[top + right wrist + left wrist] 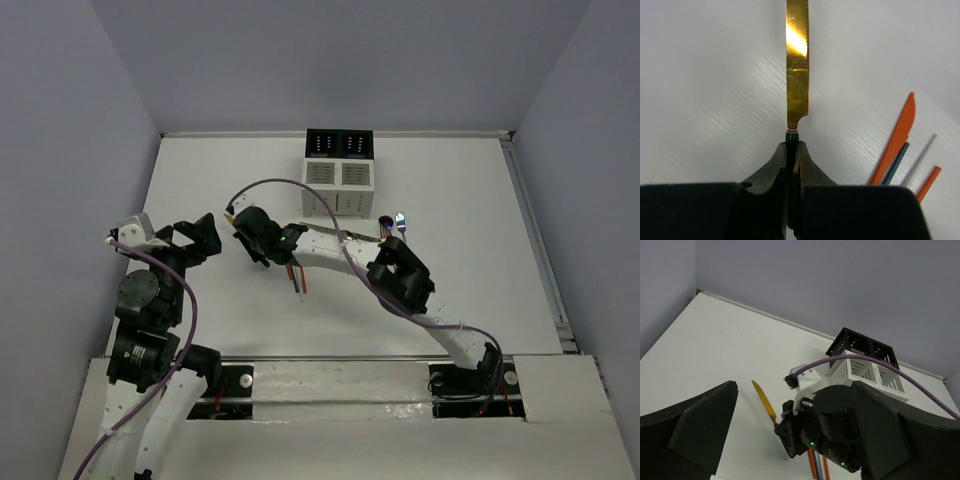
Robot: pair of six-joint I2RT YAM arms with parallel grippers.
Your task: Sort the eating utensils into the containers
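My right gripper is shut on the black handle of the yellow knife, whose gold blade points away over the white table. From above, the right gripper holds the knife left of centre, in front of the white slatted containers. Orange-red and pale chopsticks lie just right of the gripper, and iridescent spoons lie right of the caddy. My left gripper is open and empty, to the left of the knife. In its view the blade sticks out of the right gripper.
An orange knife-shaped utensil, a dark one and a pale chopstick lie right of the held knife. A silver utensil lies along the right forearm. The table's raised rim runs down the right side.
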